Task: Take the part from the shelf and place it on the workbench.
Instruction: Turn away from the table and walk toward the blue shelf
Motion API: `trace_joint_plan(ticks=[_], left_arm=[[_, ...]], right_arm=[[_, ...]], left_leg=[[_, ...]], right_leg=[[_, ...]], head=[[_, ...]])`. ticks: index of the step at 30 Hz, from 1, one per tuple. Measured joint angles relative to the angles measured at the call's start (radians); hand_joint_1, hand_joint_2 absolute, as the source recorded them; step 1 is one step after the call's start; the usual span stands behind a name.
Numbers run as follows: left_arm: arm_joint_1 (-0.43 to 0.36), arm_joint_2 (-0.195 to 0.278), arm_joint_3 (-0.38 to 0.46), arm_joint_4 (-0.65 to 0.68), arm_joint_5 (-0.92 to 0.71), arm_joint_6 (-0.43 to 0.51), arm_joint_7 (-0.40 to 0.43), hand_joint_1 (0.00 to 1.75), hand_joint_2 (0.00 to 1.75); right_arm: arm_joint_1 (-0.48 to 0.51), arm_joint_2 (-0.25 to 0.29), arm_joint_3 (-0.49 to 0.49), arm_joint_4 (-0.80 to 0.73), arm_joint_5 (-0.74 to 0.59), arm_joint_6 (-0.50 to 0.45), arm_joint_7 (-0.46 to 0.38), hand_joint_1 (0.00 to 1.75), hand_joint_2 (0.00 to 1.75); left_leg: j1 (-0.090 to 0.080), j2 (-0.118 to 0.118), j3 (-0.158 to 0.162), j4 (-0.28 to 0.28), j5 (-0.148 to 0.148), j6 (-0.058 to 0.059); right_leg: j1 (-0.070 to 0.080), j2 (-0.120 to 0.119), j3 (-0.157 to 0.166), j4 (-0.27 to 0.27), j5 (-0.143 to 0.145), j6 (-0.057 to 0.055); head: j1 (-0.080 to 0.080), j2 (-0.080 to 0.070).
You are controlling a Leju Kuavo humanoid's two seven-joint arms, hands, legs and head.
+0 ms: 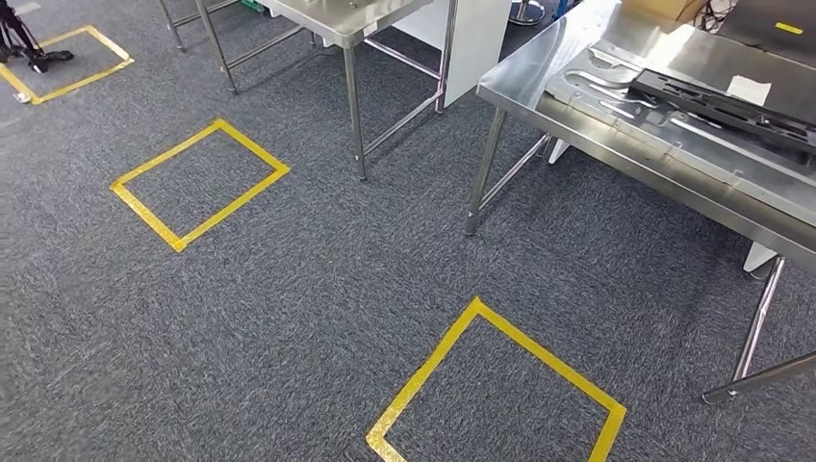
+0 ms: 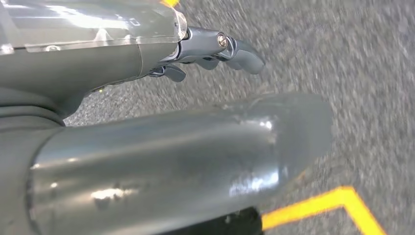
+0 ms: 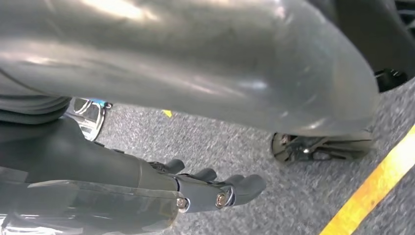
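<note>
The part (image 1: 724, 108), a long black piece, lies flat on a grey tray (image 1: 616, 67) on the steel workbench (image 1: 539, 96) at the right of the head view. A white slip (image 1: 750, 89) lies on the bench just beside the part. A cardboard box (image 1: 664, 9) sits at the bench's far edge.

The left hand (image 2: 195, 54) hangs over grey carpet (image 1: 318, 279); its fingers (image 2: 242, 53) stretch out apart from the thick thumb (image 2: 195, 161) and hold nothing. The right hand (image 3: 195, 188) also hangs over the carpet, fingers (image 3: 244, 186) extended and apart from the thumb (image 3: 195, 58), holding nothing.

On the carpet, 3 yellow tape squares are marked: 1 near (image 1: 500, 385), 1 at the middle left (image 1: 199, 183), 1 in the far left corner (image 1: 63, 63). A second steel table (image 1: 351, 24) stands at the top, well apart from the bench. A yellow tape line (image 3: 372, 188) runs beside the right hand, and a tape corner (image 2: 337, 200) lies near the left thumb.
</note>
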Motion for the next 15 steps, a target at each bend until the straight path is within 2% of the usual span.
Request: trace_joint_plan(ticks=[2,3,4,5,6,7,8,9,10,12,13,15], left_arm=[[-0.002,0.001,-0.004,0.003,-0.002,0.002,-0.001,0.00,0.00],[-0.002,0.001,-0.006,0.005,-0.004,0.004,-0.002,0.00,0.00],[-0.001,0.001,-0.008,0.007,-0.005,0.005,-0.002,0.00,0.00],[-0.001,0.001,-0.010,0.009,-0.007,0.007,-0.002,0.00,0.00],[-0.001,0.001,-0.012,0.010,-0.008,0.008,-0.002,0.00,0.00],[-0.002,0.001,-0.014,0.012,-0.009,0.009,-0.002,0.00,0.00],[-0.002,0.001,-0.016,0.014,-0.010,0.010,-0.001,0.00,0.00],[-0.003,0.001,-0.017,0.016,-0.011,0.012,0.000,0.00,0.00],[-0.003,0.002,-0.018,0.016,-0.012,0.012,0.001,0.00,0.00],[0.001,0.003,-0.019,0.017,-0.015,0.013,0.002,0.00,0.00],[0.003,0.004,-0.019,0.017,-0.016,0.013,0.003,0.00,0.00],[0.003,0.006,-0.020,0.018,-0.018,0.013,0.004,0.00,0.00]], right_arm=[[0.002,-0.002,0.000,0.000,0.003,0.001,-0.003,0.00,0.00],[0.002,-0.004,0.000,0.000,0.004,0.001,-0.004,0.00,0.00],[0.002,-0.005,0.000,0.000,0.005,0.001,-0.005,0.00,0.00],[0.002,-0.006,0.000,0.000,0.005,0.001,-0.006,0.00,0.00],[0.002,-0.007,0.000,0.000,0.006,0.001,-0.007,0.00,0.00],[0.003,-0.008,0.000,0.000,0.007,0.001,-0.008,0.00,0.00],[0.003,-0.010,-0.001,0.000,0.008,0.002,-0.009,0.00,0.00],[0.002,-0.011,-0.001,0.000,0.010,0.003,-0.010,0.00,0.00],[0.001,-0.012,-0.001,0.000,0.012,0.005,-0.010,0.00,0.00],[-0.002,-0.012,-0.001,0.000,0.015,0.008,-0.011,0.00,0.00],[-0.002,-0.012,-0.001,0.000,0.016,0.008,-0.011,0.00,0.00],[-0.001,-0.011,-0.001,0.001,0.018,0.009,-0.010,0.00,0.00]], left_leg=[[-0.004,-0.018,-0.006,0.000,0.003,0.005],[-0.006,-0.029,-0.007,0.001,0.004,0.006],[-0.008,-0.041,-0.007,0.002,0.004,0.007],[-0.010,-0.054,-0.006,0.003,0.004,0.007],[-0.011,-0.067,-0.006,0.005,0.004,0.006],[-0.013,-0.078,-0.007,0.007,0.004,0.005],[-0.013,-0.089,-0.009,0.009,0.004,0.001],[-0.013,-0.098,-0.013,0.011,0.004,-0.004],[-0.012,-0.107,-0.016,0.010,0.006,-0.010],[-0.009,-0.119,-0.020,0.009,0.008,-0.024],[-0.010,-0.107,-0.025,0.020,0.000,-0.029],[-0.011,-0.058,-0.060,0.098,-0.050,-0.035]], right_leg=[[0.002,0.019,-0.063,0.126,-0.055,-0.002],[0.003,0.021,-0.082,0.162,-0.060,-0.004],[0.003,0.023,-0.083,0.159,-0.043,-0.007],[0.003,0.027,-0.066,0.120,-0.010,-0.012],[0.004,0.040,-0.038,0.056,0.030,-0.018],[0.005,0.059,-0.009,-0.008,0.060,-0.025],[0.006,0.076,0.012,-0.058,0.077,-0.030],[0.008,0.087,0.023,-0.086,0.083,-0.033],[0.010,0.089,0.025,-0.093,0.080,-0.035],[0.009,0.069,0.029,-0.103,0.085,-0.041],[0.006,0.058,0.033,-0.110,0.088,-0.047],[0.004,0.032,0.038,-0.121,0.093,-0.058]], head=[[0.001,0.000],[0.001,0.000],[0.001,0.000],[0.001,0.000],[0.001,0.000],[0.001,0.000],[0.001,0.000],[0.001,0.000],[0.001,0.000],[0.001,0.000],[-0.001,0.000],[-0.007,0.000]])
